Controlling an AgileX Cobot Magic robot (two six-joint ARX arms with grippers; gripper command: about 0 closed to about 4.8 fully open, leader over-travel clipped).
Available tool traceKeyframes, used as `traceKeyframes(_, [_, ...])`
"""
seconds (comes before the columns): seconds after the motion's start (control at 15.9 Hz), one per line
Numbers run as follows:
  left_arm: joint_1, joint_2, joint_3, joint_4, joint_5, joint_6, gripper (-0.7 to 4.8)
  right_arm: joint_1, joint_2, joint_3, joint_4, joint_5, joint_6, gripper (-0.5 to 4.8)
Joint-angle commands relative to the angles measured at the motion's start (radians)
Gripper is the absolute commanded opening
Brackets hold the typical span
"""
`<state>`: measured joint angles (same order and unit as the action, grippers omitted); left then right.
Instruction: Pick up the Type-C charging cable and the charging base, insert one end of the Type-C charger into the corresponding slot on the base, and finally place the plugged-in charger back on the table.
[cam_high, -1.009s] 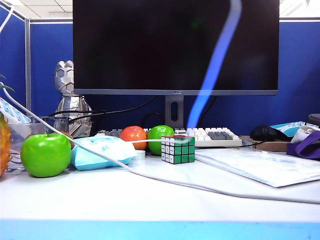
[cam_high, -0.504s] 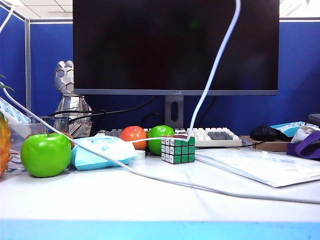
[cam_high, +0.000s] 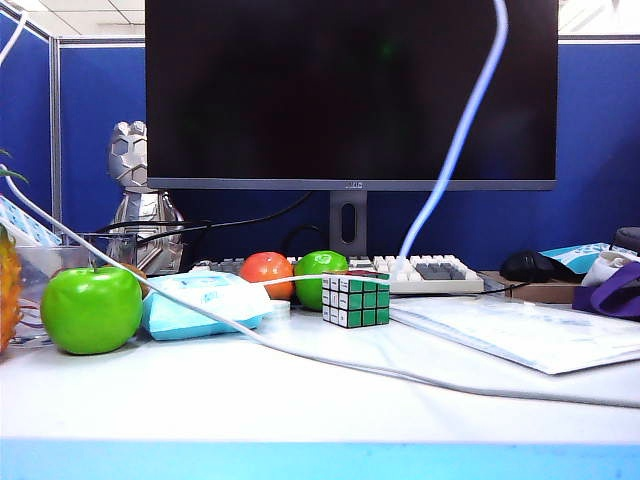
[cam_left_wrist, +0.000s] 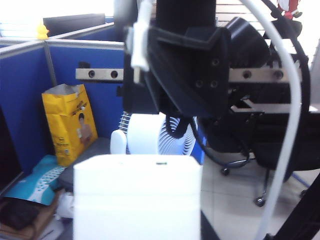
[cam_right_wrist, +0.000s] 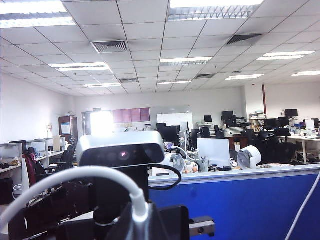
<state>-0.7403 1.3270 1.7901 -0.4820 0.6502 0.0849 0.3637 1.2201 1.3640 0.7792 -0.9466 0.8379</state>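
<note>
Currently the Type-C charging cable (cam_high: 455, 140) is off the desk (cam_high: 300, 400) over most of its length: in the exterior view it hangs as a blurred white line from above the frame, across the dark monitor (cam_high: 350, 90), down to the keyboard (cam_high: 430, 270) behind the Rubik's cube (cam_high: 356, 298). Neither arm shows in that view, so both work above it. The right tool (cam_left_wrist: 145, 50), seen head-on from the left wrist camera, is clenched on the cable near its plug end, with the short white tip standing out past the black fingers. The right wrist view confirms the cable arcing into that tool. The charging base (cam_left_wrist: 137, 200) fills the near foreground of the left wrist view, raised well clear of the desk. The left tool's fingers are hidden behind the block, but from its position I judge it grasped there. A small dark mark sits on the block's far edge; whether that is the slot cannot be told. Plug tip and base are apart, the tip higher in that view. Judged step: alignment before insertion; nothing is plugged in yet. The next move calls for bringing tip and slot onto one axis, matching the plug's roll, then a short straight push while the left tool braces the block. The separate greyish cord (cam_high: 330, 362) lies across the desk, untouched.
</note>
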Motion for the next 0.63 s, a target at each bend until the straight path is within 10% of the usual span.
traceKeyframes(0.06, [0.000, 0.019, 0.004, 0.101, 0.058, -0.064, -0.06, 0.014, -0.001, 0.003, -0.027, -0.029, -0.002, -0.01])
traceKeyframes(0.63, [0.000, 0.025, 0.004, 0.125, 0.114, -0.087, -0.06, 0.033, 0.015, 0.003, -0.046, -0.051, -0.027, -0.01])
